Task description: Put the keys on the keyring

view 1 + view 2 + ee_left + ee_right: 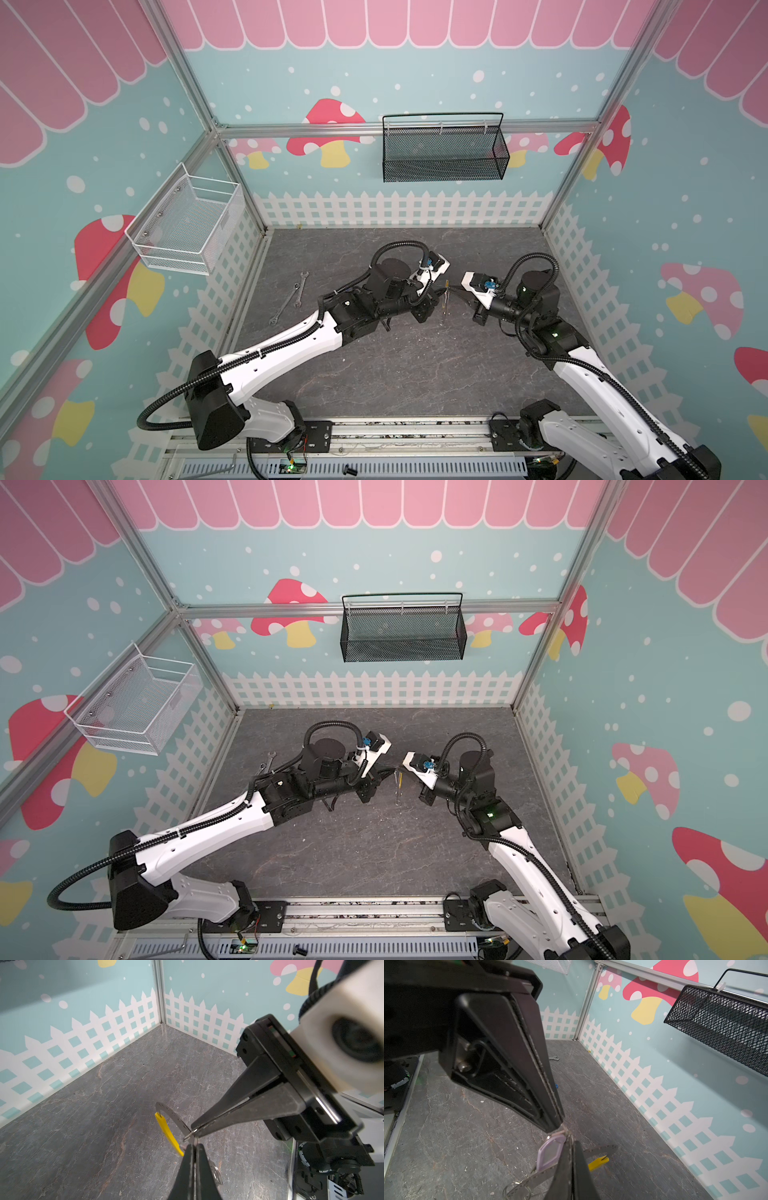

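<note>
Both grippers meet above the middle of the floor. The keyring (601, 1149) is a grey perforated hoop with a yellow segment (598, 1162); in the left wrist view its arc (171, 1116) ends at my right gripper (194, 1131), which is shut on it. My left gripper (194, 1145) is shut on thin metal, the small ring of the lilac-tagged key. The lilac tag (550, 1151) hangs just below the left gripper (560, 1126), beside my right gripper (572, 1141). In both top views the yellow segment (446, 284) (400, 776) shows between the tips.
Two long silver wrenches (300, 286) (284, 304) lie on the floor left of the left arm. A white wire basket (187, 224) hangs on the left wall and a black mesh basket (442, 149) on the back wall. A loose split ring (517, 1188) sits at the hoop's end.
</note>
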### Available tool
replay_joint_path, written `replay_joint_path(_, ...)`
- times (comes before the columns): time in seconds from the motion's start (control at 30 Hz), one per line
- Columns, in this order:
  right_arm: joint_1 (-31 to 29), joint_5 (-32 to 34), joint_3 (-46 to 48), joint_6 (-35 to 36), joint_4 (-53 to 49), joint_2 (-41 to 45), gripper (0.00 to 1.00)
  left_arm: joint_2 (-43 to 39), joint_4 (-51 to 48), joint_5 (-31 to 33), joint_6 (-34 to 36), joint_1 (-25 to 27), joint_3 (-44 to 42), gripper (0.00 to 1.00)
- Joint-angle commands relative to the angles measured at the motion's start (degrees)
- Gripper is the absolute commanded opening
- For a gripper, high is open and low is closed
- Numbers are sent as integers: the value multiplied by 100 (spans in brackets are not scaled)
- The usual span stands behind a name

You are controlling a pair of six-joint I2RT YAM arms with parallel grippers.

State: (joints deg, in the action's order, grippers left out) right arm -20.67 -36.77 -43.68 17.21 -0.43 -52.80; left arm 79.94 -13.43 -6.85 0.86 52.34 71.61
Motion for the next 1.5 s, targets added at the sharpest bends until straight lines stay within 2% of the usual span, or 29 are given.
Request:
replay_joint_path(0.0, -4, -205, -159, -73, 105, 59, 0, 50, 26, 204, 116, 66, 3, 0)
replay_joint_path(1.47, 1, -612, -237, -230, 77, -126, 0, 42, -133, 1394, 696, 339, 42, 0)
